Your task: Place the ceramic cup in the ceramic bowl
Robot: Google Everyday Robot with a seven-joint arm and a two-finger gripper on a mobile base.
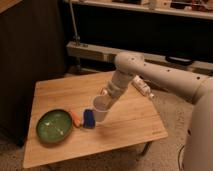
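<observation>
White ceramic cup (100, 111) sits in the grasp of the tool (106, 99), near the middle of the wooden tabletop (127, 125) and slightly toward its front edge. The tool is closed on the cup's rim from above, at the end of a pale arm (155, 75) that reaches in over the right edge. Whether the cup's base touches the wood cannot be told. Just left of the cup stands a small blue object (89, 119), overlapping it in this view, and beside that lies a small orange item (75, 118). The ceramic bowl (38, 128) (green, wide and shallow) rests near the front-left corner, apart from the cup. A whitish object (142, 88) lies at the back-right corner.
</observation>
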